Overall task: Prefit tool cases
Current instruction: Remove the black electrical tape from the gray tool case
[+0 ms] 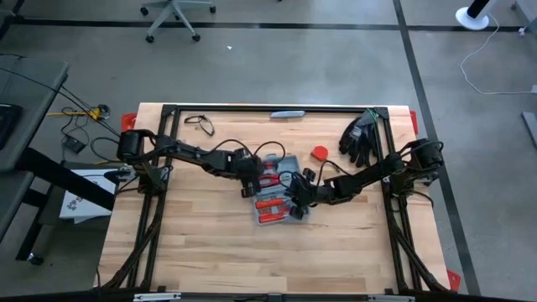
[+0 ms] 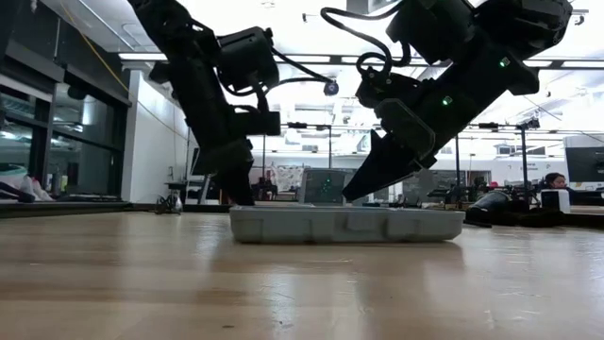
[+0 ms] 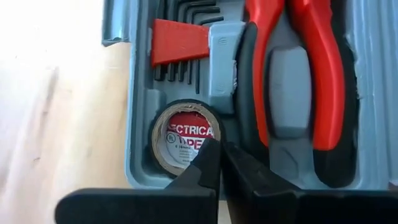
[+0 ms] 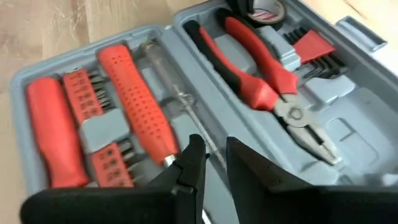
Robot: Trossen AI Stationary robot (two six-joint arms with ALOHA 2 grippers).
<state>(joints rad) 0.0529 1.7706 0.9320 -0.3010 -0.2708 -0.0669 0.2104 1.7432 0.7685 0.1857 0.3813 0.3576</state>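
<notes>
The grey-blue tool case (image 1: pixel 277 191) lies open on the wooden table's middle, its tray flat on the wood (image 2: pixel 344 224). Its slots hold red-handled pliers (image 4: pixel 261 71), hex keys in a red holder (image 3: pixel 181 41), red handles with bits (image 4: pixel 99 124), a clear-handled screwdriver (image 4: pixel 163 67) and a roll of electrical tape (image 3: pixel 181 140). My left gripper (image 3: pixel 219 149) is shut, its tips down at the tape roll by the case's left end. My right gripper (image 4: pixel 211 155) stands slightly open at the case's right part, a finger on either side of the clear screwdriver's thin shaft (image 4: pixel 194 118). My left gripper has its shut fingertips (image 3: pixel 210 152) on the tape roll's rim (image 3: pixel 202 134), coming steeply from above. The roll lies flat in its round slot in the case. My right gripper slants down at the clear screwdriver's shaft; whether its fingers touch it, I cannot tell.
Black gloves (image 1: pixel 361 138) and a small red round thing (image 1: pixel 319 153) lie at the far right of the table. A loop of dark cord or glasses (image 1: pixel 199 124) and a slim grey item (image 1: pixel 287 113) lie near the far edge. Bare wood lies toward the near edge.
</notes>
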